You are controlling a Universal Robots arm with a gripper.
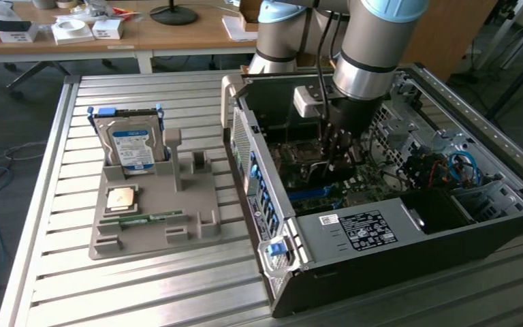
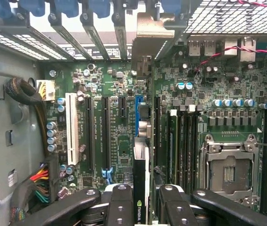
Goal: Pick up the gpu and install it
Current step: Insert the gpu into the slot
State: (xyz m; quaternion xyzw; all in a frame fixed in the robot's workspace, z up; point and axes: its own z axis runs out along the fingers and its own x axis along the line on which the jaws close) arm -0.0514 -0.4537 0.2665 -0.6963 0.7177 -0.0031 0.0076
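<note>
Exterior view: off the arm, high up, looking down at a slant across the slatted tabletop [image 1: 152, 286]. Mid range. It takes in the whole open computer case [image 1: 353, 272] on the exterior view's right and the grey parts holder [image 1: 152, 218] on its left, with desks behind. Wrist view: on the wrist, facing straight down along the jaws into the case, very close to the motherboard [image 2: 119, 141]. The jaws sit at the frame edge, closed on the gpu [image 2: 140, 183], which is seen edge-on. Shared: the case interior, namely the motherboard with its blue slot [image 2: 138, 108].
</note>
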